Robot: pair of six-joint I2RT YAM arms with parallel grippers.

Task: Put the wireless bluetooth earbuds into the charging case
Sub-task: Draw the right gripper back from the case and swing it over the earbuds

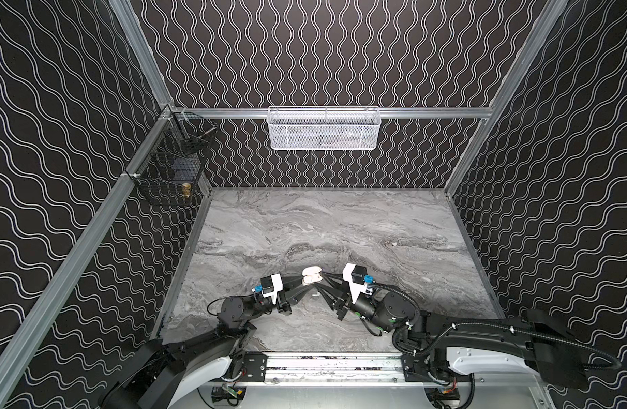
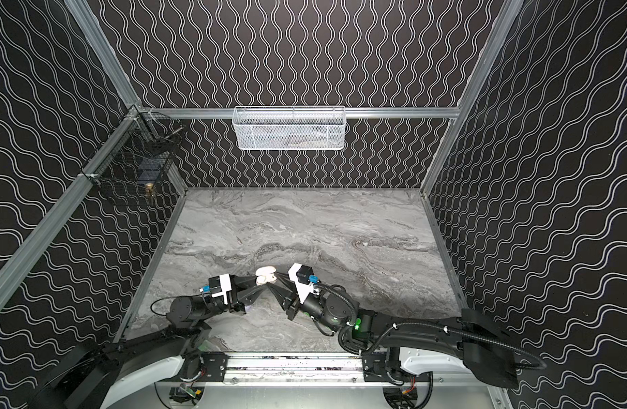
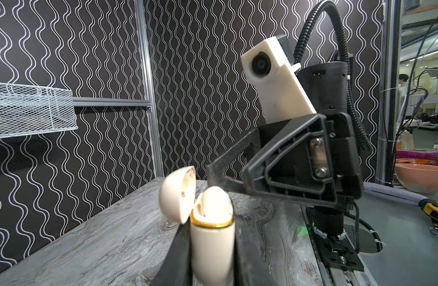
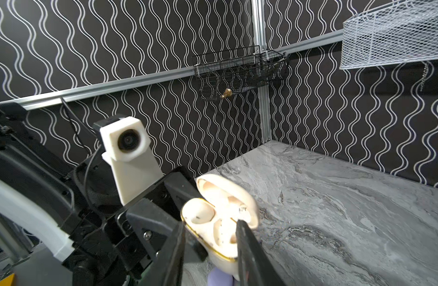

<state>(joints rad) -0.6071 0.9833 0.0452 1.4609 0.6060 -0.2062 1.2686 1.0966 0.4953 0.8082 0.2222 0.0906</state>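
Observation:
A cream charging case (image 3: pixel 211 250) with a gold rim stands upright with my left gripper (image 3: pixel 211 237) shut on its body. Its lid (image 3: pixel 177 195) is flipped open. A cream earbud (image 3: pixel 214 201) stands in one well and rises above the rim. The other well (image 4: pixel 200 216) looks empty. My right gripper (image 4: pixel 210 224) is open over the case mouth, straddling the earbud (image 4: pixel 224 232). One of its fingers (image 4: pixel 243 244) is against the earbud and the other stands clear. In both top views the case (image 1: pixel 312 276) (image 2: pixel 266 275) sits between the two grippers' tips.
A pale lavender thing (image 4: pixel 219 278) shows below the case; I cannot tell what it is. A white mesh basket (image 1: pixel 322 129) hangs on the back wall. A black wire basket (image 1: pixel 173 166) hangs at the back left corner. The marble tabletop (image 1: pixel 340 226) stretches behind the grippers.

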